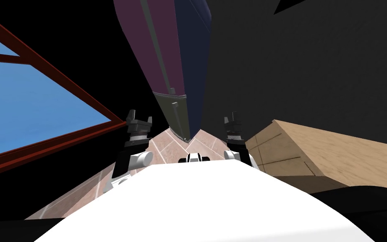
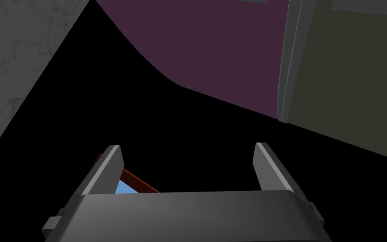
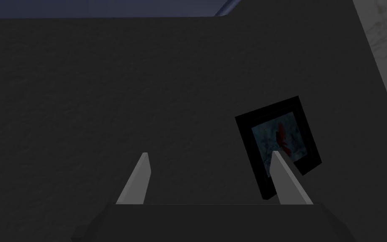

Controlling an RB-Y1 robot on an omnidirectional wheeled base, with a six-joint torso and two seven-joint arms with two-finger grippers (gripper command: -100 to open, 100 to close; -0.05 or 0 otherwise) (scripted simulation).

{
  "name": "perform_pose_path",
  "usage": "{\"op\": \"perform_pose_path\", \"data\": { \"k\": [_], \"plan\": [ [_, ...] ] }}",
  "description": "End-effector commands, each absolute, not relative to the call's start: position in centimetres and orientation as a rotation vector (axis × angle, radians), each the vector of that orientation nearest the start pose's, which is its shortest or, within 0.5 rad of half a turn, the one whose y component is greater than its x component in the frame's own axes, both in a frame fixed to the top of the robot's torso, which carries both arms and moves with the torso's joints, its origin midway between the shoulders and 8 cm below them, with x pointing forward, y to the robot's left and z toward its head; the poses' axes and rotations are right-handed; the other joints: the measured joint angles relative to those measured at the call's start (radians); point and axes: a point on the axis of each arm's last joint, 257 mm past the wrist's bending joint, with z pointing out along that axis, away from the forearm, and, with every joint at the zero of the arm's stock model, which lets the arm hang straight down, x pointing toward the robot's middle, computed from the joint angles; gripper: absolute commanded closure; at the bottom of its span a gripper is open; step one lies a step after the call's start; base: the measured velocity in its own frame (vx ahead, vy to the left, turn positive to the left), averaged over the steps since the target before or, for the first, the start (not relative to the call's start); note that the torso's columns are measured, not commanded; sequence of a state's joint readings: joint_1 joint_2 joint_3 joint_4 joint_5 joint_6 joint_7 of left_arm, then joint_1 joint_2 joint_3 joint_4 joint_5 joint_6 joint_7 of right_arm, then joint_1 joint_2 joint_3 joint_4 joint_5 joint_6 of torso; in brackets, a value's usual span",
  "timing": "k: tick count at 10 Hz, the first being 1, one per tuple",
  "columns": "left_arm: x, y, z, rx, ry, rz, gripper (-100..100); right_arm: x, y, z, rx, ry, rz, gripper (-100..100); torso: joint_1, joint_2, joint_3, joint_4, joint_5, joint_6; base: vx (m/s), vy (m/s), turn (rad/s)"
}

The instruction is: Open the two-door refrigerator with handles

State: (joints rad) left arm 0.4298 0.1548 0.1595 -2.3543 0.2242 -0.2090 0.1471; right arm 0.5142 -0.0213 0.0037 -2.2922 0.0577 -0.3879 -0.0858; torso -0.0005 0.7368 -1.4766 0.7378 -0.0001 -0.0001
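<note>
Left gripper [image 1: 139, 117]: its fingers [image 2: 111, 168] are spread wide with nothing between them.
Right gripper [image 1: 231, 117]: its fingers [image 3: 140, 176] are likewise apart and hold nothing.
Refrigerator [image 1: 163, 50]: a tall cabinet straight ahead in the head view, between the two grippers and beyond them. Neither gripper touches it.
Doors: the large upper door [image 2: 213, 50] is purple and the shorter lower door [image 1: 176, 115] is olive grey. A pale grey edge strip [image 2: 289, 63] runs along the seam where they meet. Both doors lie flush with the cabinet.
Handles: a long grey bar [image 1: 155, 46] runs up the purple face. Two small grey pieces sit just either side of the seam, but I cannot tell their shape.
Refrigerator side [image 1: 194, 63]: dark navy, turned toward the right gripper.
Floor [image 1: 163, 147]: pinkish tiles with pale joints. This stretch lies between the grippers and the refrigerator's foot.
Counter [image 1: 335, 151]: a light wooden block near the right gripper, to the right of the refrigerator and apart from it.
Wall [image 1: 314, 71]: dark grey, behind the counter and right of the refrigerator.
Window [image 1: 29, 96]: blue panes in a red-brown frame, left of the left gripper. A black area lies between it and the refrigerator.
Left arm pose: forearm raised left of centre, gripper pointing up and forward past the purple door's edge.
Right arm pose: forearm raised right of centre at much the same height, gripper pointing up.
</note>
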Motion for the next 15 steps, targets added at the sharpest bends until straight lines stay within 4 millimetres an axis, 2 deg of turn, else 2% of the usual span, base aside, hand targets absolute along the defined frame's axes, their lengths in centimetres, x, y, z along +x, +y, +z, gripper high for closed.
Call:
{"op": "perform_pose_path", "data": {
  "k": [1,5,15],
  "plan": [
    [37.4,33.8,3.2,-0.900,0.662,-1.435,-100,36.0,-27.5,0.3,0.737,0.714,1.313,0,0.001,0.001,0.001,0.000,0.000,0.000,0.085,-0.067,0.070],
    [37.9,34.9,2.7,-0.999,0.659,-1.460,-100,36.0,-27.5,0.3,0.737,0.714,1.313,0,0.002,0.001,0.001,0.000,0.000,0.000,0.128,-0.079,0.110],
    [39.1,36.2,0.2,-1.204,0.690,-1.494,-100,36.0,-27.5,0.3,0.737,0.715,1.313,0,-0.001,-0.001,-0.001,0.000,0.000,0.000,0.095,-0.070,0.075]
  ]
}}
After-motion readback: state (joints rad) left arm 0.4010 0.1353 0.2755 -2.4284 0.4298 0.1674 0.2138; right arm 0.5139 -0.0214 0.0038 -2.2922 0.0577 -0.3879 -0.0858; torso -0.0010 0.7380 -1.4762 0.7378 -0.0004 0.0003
